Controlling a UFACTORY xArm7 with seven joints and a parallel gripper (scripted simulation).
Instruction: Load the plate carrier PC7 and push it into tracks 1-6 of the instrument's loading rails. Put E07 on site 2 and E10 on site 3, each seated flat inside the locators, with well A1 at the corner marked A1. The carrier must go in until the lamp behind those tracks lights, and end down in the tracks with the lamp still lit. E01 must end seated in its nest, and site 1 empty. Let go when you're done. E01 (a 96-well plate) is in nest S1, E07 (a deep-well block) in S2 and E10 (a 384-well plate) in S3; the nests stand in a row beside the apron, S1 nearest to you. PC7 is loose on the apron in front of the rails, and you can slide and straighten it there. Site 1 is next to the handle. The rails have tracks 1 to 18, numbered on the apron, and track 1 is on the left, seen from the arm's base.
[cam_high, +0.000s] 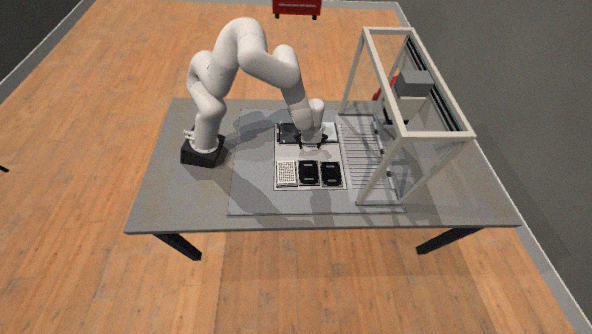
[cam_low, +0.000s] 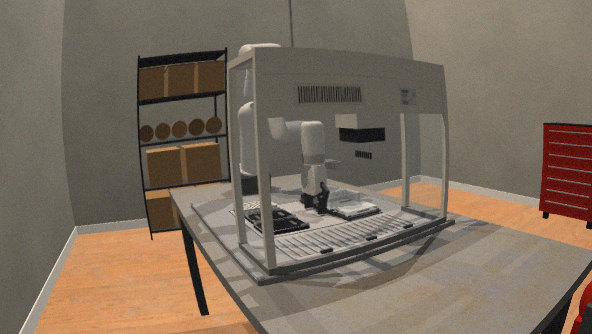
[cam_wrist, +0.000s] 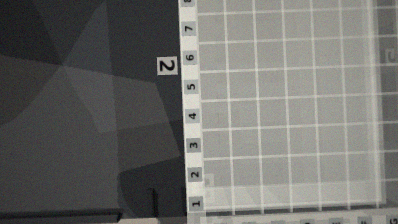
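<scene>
Top view: arm reaches from its base (cam_high: 189, 159) out over the apron, gripper (cam_high: 311, 145) pointing down over carrier PC7 (cam_high: 287, 133). PC7 lies loose on the apron in front of the loading rails (cam_high: 361, 159), not in the tracks. Its dark end toward the arm's base is bare; the wrist hides the middle; a pale plate (cam_high: 330, 127) shows at the end nearest the rails. Nest row (cam_high: 310, 187) sits beside the carrier: white gridded plate E01 (cam_high: 286, 172) in the nest closest to the arm's base, then two dark rectangles (cam_high: 308, 171) and (cam_high: 331, 173) in the next two. Can't tell at this resolution whether those hold plates or are bare nests.

Exterior view, seen through the instrument frame (cam_low: 263, 165): gripper (cam_low: 316, 202) hangs low over the carrier, fingers spread wide, nothing between them. Pale plate (cam_low: 356, 208) lies flat just beside it on the carrier. Dark nests (cam_low: 280, 220) are nearer this camera; rails (cam_low: 340, 234) run along the front. Shelf rack (cam_low: 141, 150) with boxes by the back wall, red tool cabinet (cam_low: 567, 170) to the right.

Wrist view: looking straight down at the dark carrier deck (cam_wrist: 90, 125) with its "2" site label (cam_wrist: 167, 66). Right of it, touching the deck edge, a translucent gridded plate (cam_wrist: 290, 110) with row numbers 1–7 along its border. No fingertips in frame. Jaws fully open, holding nothing.
</scene>
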